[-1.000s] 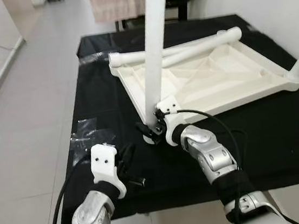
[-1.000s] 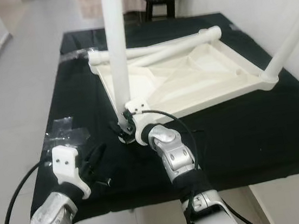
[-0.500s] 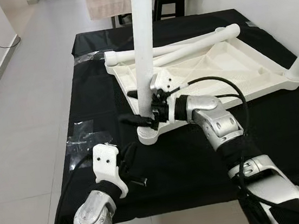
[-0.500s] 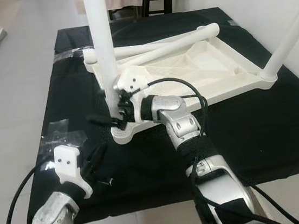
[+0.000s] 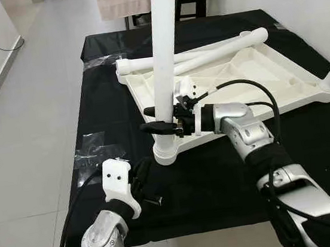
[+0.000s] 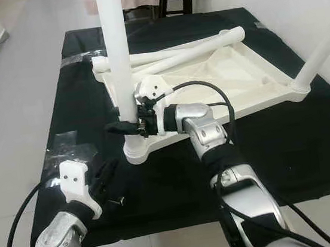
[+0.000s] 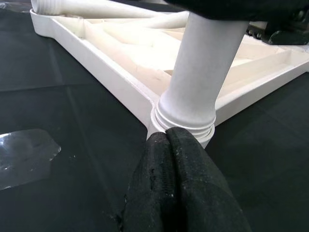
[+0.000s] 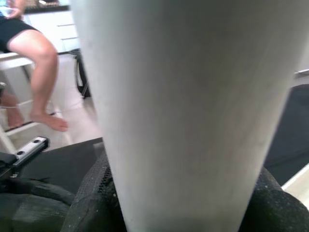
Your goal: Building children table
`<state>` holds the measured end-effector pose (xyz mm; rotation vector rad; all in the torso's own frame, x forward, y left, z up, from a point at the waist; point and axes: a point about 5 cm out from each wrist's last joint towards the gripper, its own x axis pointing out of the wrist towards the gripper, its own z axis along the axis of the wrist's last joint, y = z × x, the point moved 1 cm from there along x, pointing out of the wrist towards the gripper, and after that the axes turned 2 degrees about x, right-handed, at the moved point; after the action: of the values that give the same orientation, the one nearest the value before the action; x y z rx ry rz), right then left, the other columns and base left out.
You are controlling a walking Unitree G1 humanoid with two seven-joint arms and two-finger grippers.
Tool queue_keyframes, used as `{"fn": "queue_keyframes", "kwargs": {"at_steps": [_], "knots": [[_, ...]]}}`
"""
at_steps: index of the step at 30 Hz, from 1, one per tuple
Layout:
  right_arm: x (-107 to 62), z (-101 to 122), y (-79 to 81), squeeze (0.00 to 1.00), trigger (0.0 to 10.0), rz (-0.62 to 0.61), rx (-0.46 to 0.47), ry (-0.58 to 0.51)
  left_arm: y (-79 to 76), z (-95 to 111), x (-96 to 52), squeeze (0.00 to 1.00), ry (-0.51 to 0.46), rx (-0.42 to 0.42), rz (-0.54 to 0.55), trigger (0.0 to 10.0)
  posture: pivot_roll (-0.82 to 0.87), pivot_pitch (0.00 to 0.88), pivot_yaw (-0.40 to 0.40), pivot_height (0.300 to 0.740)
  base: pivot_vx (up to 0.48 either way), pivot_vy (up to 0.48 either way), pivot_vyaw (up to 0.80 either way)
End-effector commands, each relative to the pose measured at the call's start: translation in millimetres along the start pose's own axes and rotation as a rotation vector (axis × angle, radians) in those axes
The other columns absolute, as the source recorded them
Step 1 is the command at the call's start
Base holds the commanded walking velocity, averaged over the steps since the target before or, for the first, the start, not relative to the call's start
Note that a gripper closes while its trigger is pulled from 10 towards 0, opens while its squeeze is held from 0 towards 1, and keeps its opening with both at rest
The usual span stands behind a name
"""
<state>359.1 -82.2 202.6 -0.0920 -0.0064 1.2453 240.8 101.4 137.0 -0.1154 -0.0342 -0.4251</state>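
Left eye view: I see the white tabletop (image 5: 250, 80) lying upside down on the black-covered bench (image 5: 109, 106). One upright leg (image 5: 163, 57) stands in the near corner socket; two loose legs (image 5: 204, 52) lie across the far edge.
Right hand (image 5: 159, 118): its fingers are clamped round the upright leg, just above the socket.
Left hand (image 5: 142, 180): it hovers low over the bench, near the same corner.
Right eye view: another leg (image 6: 318, 50) stands fitted at the far right corner. Clear plastic wrap (image 6: 68, 144) lies on the cloth near the left edge.
Left wrist view: the left hand's fingers (image 7: 181, 188) are pressed together on nothing, tips just beside the leg collar (image 7: 186, 121).
Right wrist view: the leg fills the space between my fingers. Behind, a person's bare leg (image 8: 41, 72) and a stool.
Risk: I judge that if I push off-axis, the leg could jam in the socket, or the whole tabletop could slide on the cloth.
Room: pale tiled floor (image 5: 26, 122), white walls, a cable by the skirting.
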Motion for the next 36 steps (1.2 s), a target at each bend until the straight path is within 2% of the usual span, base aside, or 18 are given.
{"fn": "queue_keyframes", "kwargs": {"at_steps": [1, 4, 5, 6, 7, 8, 9, 11, 15, 16, 18, 19, 21, 25, 26, 30, 35, 36], "knots": [[-1.1, -26, 7.2, 0.00, 0.0, -0.171, 0.064, 0.038, -0.4, -2, -2.2, 0.00, 0.012, -0.007, 0.003, 10.0, 0.08, 0.129, -0.038, 0.740, 0.000, 0.000, 0.00], [-1.2, -34, 8.4, 0.00, 0.0, -0.257, 0.071, 0.065, -0.1, -2, -2.4, 0.00, 0.011, -0.007, 0.003, 10.0, 0.08, 0.129, -0.038, 0.740, 0.000, 0.000, 0.00], [-1.6, -43, 5.7, 0.00, 0.0, -0.485, 0.070, 0.096, 0.7, -1, -2.6, 0.00, 0.011, -0.007, 0.004, 10.0, 0.08, 0.133, -0.038, 0.740, 0.000, 0.000, 0.00], [-1.6, -43, 5.7, 0.00, 0.0, -0.485, 0.070, 0.096, 0.7, -1, -2.6, 0.00, 0.011, -0.007, 0.004, 10.0, 0.08, 0.133, -0.038, 0.740, 0.000, 0.000, 0.00], [-3.6, -56, 17.2, 0.00, 0.0, -0.662, 0.126, 0.119, 1.2, -1, -2.6, 0.00, 0.010, -0.006, 0.004, 10.0, 0.08, 0.139, -0.036, 0.740, 0.000, 0.000, 0.00], [-2.8, -62, 29.6, 0.00, 0.0, -0.736, 0.098, 0.148, 2.2, -1, -2.5, 0.00, 0.010, -0.005, 0.004, 10.0, 0.08, 0.136, -0.031, 0.740, 0.000, 0.000, 0.00], [-1.6, -65, 38.4, 0.00, 0.0, -0.768, 0.074, 0.163, 3.2, -1, -2.5, 0.00, 0.011, -0.005, 0.004, 10.0, 0.08, 0.133, -0.028, 0.740, 0.000, 0.000, 0.00], [0.7, -64, 37.5, 0.00, 0.0, -0.754, 0.095, 0.153, 3.9, -1, -2.2, 0.00, 0.012, -0.005, 0.005, 10.0, 0.06, 0.122, -0.016, 0.740, 0.000, 0.000, 0.00], [-2.4, -62, 21.5, 0.00, 0.0, -0.789, 0.131, 0.148, 3.8, -2, -0.8, 0.00, 0.015, -0.006, 0.000, 10.0, 0.08, 0.123, -0.029, 0.740, 0.000, 0.000, 0.00], [-0.2, -59, 14.2, 0.00, 10.0, -0.809, 0.138, 0.161, 3.7, -1, -0.5, 0.00, 0.014, -0.004, 0.003, 10.0, 0.08, 0.121, -0.031, 0.740, 0.000, 0.000, 0.00], [1.4, -58, 13.6, 0.00, 10.0, -0.812, 0.138, 0.163, 3.7, -1, -0.6, 0.00, 0.012, -0.002, 0.007, 10.0, 0.08, 0.121, -0.031, 0.740, 0.000, 0.000, 0.00], [2.9, -55, 12.7, 1.00, 10.0, -0.812, 0.143, 0.148, 3.7, -1, -0.7, 0.00, 0.011, -0.002, 0.010, 10.0, 0.08, 0.121, -0.031, 0.740, 0.000, 0.000, 0.00], [8.1, -45, 13.2, 1.00, 10.0, -0.774, 0.147, 0.101, 3.3, -1, -0.7, 0.00, 0.010, -0.001, 0.012, 10.0, 0.09, 0.121, -0.033, 0.740, 0.000, 0.000, 0.00], [25.3, -17, 16.5, 1.00, 10.0, -0.522, 0.103, -0.013, 3.1, -1, -0.7, 0.00, 0.012, -0.003, 0.010, 10.0, 0.09, 0.118, -0.028, 0.740, 0.000, 0.000, 0.00], [27.9, -10, 17.4, 0.00, 10.0, -0.394, 0.070, -0.017, 3.0, -2, -0.6, 0.00, 0.013, -0.004, 0.008, 10.0, 0.08, 0.115, -0.029, 0.740, 0.000, 0.000, 0.00], [28.5, -6, 17.8, 0.00, 10.0, -0.312, 0.049, -0.014, 2.8, -2, -0.5, 0.00, 0.013, -0.005, 0.006, 10.0, 0.09, 0.115, -0.030, 0.740, 0.000, 0.000, 0.00], [28.9, -7, 20.9, 0.00, 10.0, 0.063, -0.010, 0.067, 1.2, -3, -1.0, 0.00, 0.014, -0.004, 0.008, 10.0, 0.11, 0.113, -0.042, 0.740, 0.000, 0.000, 0.00], [28.9, -7, 20.9, 0.00, 10.0, 0.063, -0.010, 0.067, 1.2, -3, -1.0, 0.00, 0.014, -0.004, 0.008, 10.0, 0.11, 0.113, -0.042, 0.740, 0.000, 0.000, 0.00]]}}
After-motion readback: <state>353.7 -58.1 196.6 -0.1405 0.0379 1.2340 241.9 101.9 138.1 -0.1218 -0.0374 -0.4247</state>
